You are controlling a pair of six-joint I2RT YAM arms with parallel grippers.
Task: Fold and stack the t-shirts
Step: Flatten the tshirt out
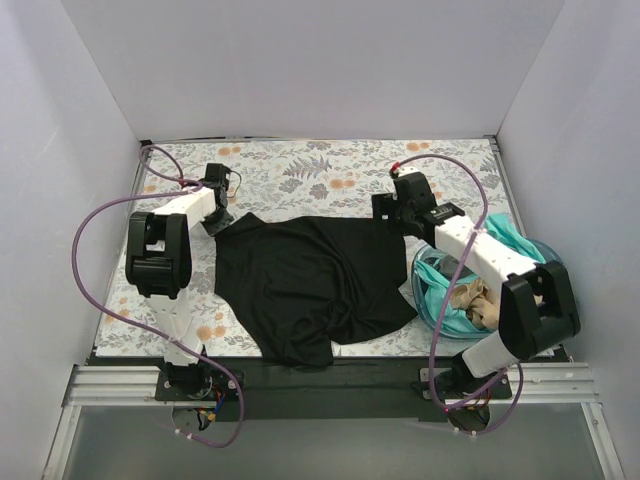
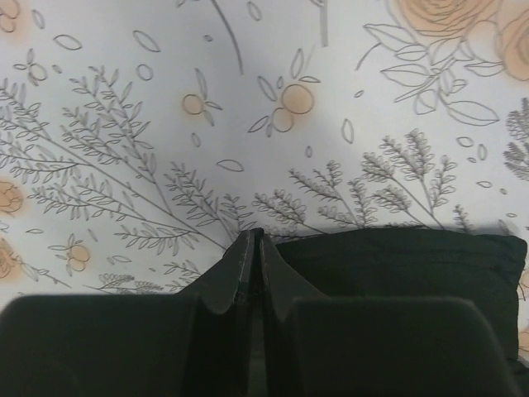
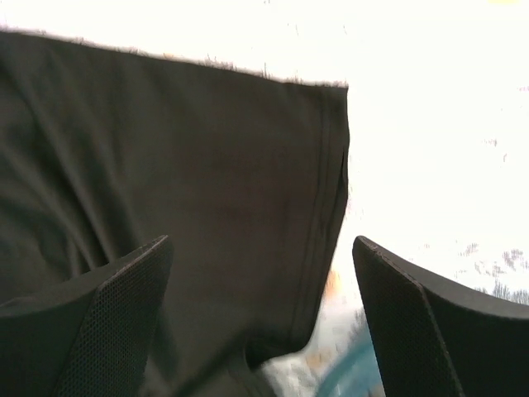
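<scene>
My left gripper [image 2: 250, 240] pinches the far-left corner of the black t-shirt [image 1: 310, 285] spread on the floral table [image 1: 300, 165], my right gripper [image 3: 261, 244] wide open over its far-right corner.

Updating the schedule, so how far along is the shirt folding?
Done: nothing is folded or stacked yet. The black shirt lies spread but rumpled on the table.
In hand: the left gripper is shut on its far left corner, and the right gripper hangs open over its far right corner.
Left: folding this one, then the teal shirt and the tan shirt, both in the tub.
</scene>
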